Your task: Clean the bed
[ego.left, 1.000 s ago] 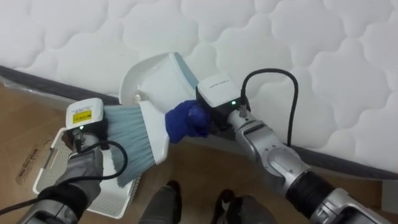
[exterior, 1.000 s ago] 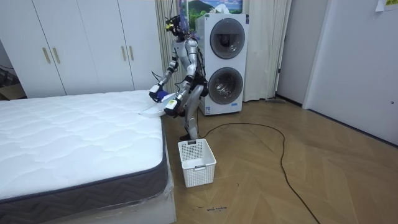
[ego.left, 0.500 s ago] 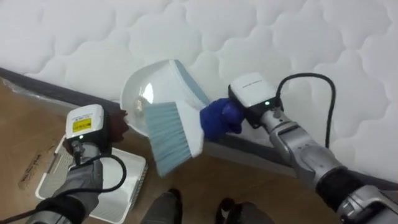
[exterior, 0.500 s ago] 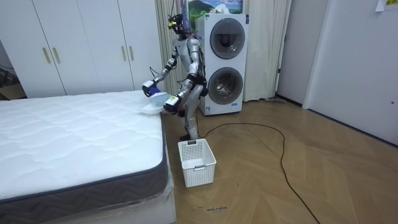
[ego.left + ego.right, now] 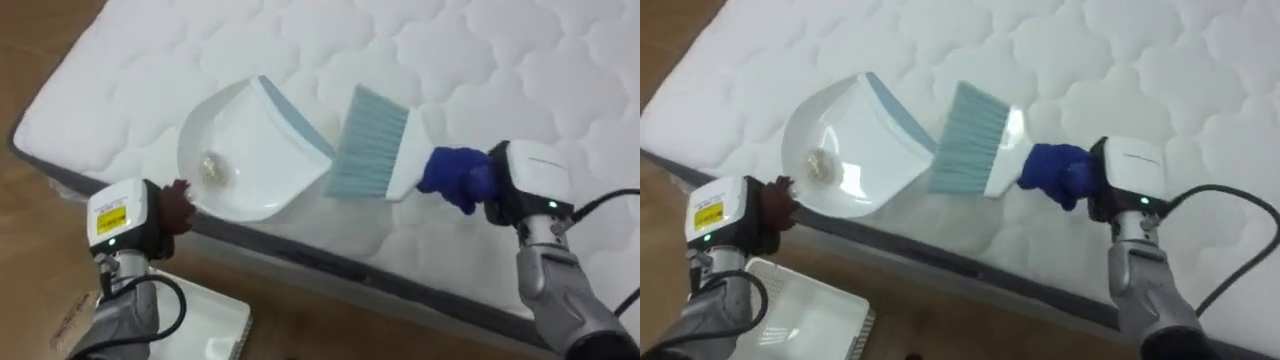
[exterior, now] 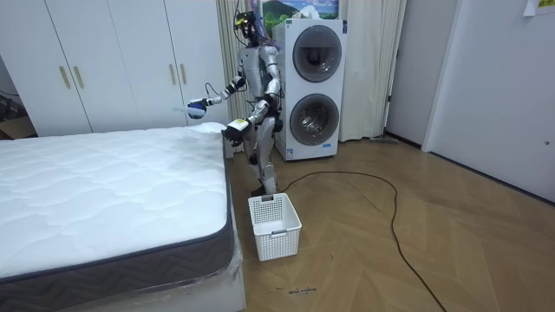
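Brush (image 5: pixel 370 145) in right hand (image 5: pixel 455 178), dustpan (image 5: pixel 250 150) in left hand (image 5: pixel 176 205), over mattress (image 5: pixel 500 60)

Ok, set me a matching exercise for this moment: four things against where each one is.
Things:
1. dustpan
2. hand brush
3. white basket
4. small scrap

Places:
A. on the floor beside the mattress
B. held in the right hand, over the mattress
C. lying inside the dustpan
D. held in the left hand, at the mattress edge

Pairs: 1-D, 2-B, 3-A, 4-C
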{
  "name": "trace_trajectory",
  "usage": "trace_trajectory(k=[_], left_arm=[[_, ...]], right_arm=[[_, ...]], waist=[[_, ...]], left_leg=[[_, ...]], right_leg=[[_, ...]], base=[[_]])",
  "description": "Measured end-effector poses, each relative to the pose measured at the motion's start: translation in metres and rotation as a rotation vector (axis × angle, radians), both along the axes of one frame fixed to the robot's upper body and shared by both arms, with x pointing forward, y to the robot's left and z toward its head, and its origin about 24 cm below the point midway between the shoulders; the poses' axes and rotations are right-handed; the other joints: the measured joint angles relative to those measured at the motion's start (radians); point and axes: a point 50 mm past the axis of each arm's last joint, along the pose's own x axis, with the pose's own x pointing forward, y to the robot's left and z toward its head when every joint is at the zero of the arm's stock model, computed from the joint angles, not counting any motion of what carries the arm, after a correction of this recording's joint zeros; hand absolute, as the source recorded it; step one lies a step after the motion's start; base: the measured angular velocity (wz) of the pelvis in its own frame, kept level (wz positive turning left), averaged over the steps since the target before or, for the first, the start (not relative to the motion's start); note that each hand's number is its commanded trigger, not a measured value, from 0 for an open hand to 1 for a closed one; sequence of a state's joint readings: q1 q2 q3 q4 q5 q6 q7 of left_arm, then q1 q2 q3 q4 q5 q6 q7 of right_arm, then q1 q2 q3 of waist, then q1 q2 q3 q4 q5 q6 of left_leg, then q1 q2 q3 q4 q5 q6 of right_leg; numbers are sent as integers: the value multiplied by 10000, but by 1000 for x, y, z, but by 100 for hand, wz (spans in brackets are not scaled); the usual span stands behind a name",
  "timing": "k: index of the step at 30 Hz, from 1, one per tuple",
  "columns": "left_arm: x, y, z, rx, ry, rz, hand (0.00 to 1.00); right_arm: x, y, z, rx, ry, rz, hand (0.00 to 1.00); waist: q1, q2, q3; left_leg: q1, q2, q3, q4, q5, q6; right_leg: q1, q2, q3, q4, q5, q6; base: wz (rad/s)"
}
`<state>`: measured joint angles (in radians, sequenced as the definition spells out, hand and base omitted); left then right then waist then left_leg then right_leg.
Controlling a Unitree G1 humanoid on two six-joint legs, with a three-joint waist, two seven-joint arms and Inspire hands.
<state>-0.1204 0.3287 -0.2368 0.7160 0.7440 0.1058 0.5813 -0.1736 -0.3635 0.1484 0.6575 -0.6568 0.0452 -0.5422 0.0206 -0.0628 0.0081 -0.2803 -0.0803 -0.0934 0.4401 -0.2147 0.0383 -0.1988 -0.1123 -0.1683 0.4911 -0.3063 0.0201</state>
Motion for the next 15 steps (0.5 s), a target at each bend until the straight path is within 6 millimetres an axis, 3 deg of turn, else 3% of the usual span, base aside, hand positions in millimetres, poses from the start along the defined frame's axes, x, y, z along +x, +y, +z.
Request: trace_trajectory(k=[1, 3, 5, 8, 13, 15], left_arm=[[-3, 1, -1, -8, 33, 33, 100], [-15, 2, -4, -19, 110, 83, 100], [-18, 6, -1, -97, -37, 309, 100], [-30, 12, 1, -259, -244, 687, 100], [-33, 13, 0, -476, 9, 811, 100], [-32, 11, 1, -632, 160, 720, 100]], right_arm=[[-2, -2, 0, 212, -108, -173, 0], [-13, -11, 0, 881, -503, -956, 0], [-19, -16, 1, 1294, -788, -1401, 0], [-25, -21, -3, 2054, -834, -2035, 0], [-46, -30, -18, 2947, -412, -3081, 0], [-50, -35, -18, 3327, -609, -3566, 0]], waist=[[-4, -26, -31], [-1, -109, -106], [59, -117, -109], [182, -97, -104], [121, 9, -33], [79, 104, 10]], left_leg=[[187, 14, -14, -78, 0, 0], [743, 79, -29, -262, -1, 0], [881, 162, -40, -318, -3, -3], [1038, 212, -34, -341, 4, -15], [1089, 214, 84, -260, 20, -44], [915, 305, 400, -201, 39, -73]], right_leg=[[252, 39, -5, -172, 4, 5], [1159, 184, -114, -886, 60, 2], [1500, 320, -124, -1257, 151, -53], [1763, 402, -149, -1380, 163, -73], [2289, 515, -592, -1655, 154, -137], [2392, 555, -935, -1647, 126, -171]], base=[[32], [39], [29], [15], [51], [65]])
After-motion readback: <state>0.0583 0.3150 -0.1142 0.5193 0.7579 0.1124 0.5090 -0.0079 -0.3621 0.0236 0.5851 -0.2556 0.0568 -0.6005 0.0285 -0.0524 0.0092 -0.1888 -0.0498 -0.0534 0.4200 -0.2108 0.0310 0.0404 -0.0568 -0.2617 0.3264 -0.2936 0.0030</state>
